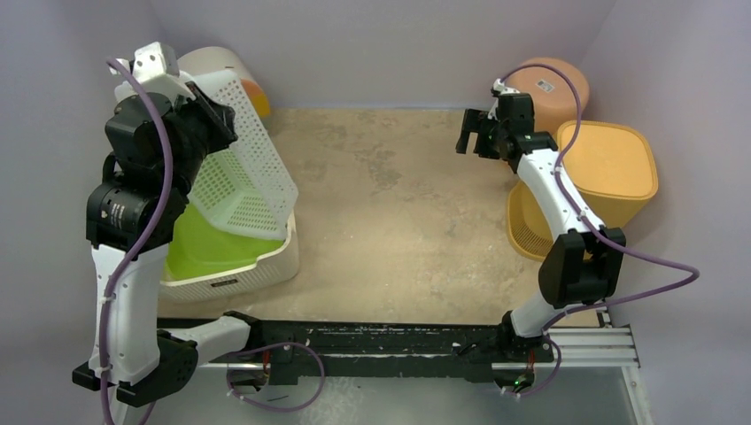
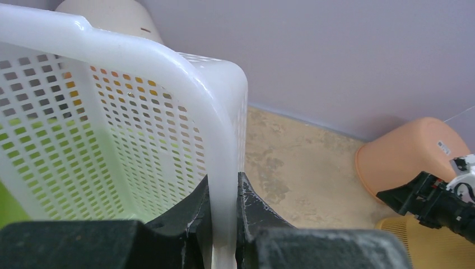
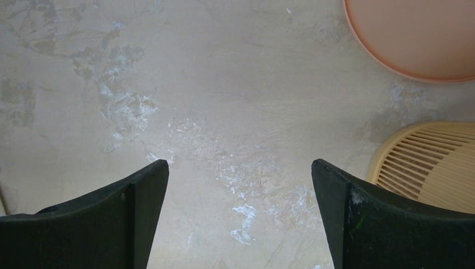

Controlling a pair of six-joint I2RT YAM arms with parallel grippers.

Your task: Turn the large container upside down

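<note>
A large white perforated basket (image 1: 243, 168) hangs tilted at the left, its lower edge over a lime green container (image 1: 208, 243). My left gripper (image 1: 208, 111) is shut on its rim. In the left wrist view the fingers (image 2: 224, 182) clamp the thick white rim of the basket (image 2: 112, 123), and green shows through the holes. My right gripper (image 1: 471, 133) is open and empty above the bare table at the back right. In the right wrist view its fingers (image 3: 240, 168) stand wide apart over the tabletop.
The green container sits inside a cream basket (image 1: 257, 266) at the left. A peach tub (image 1: 549, 88) lies upside down at the back right, with a yellow tub (image 1: 611, 168) and a yellow slatted basket (image 1: 527, 226) beside it. A beige container (image 1: 212, 64) stands in the back left corner.
</note>
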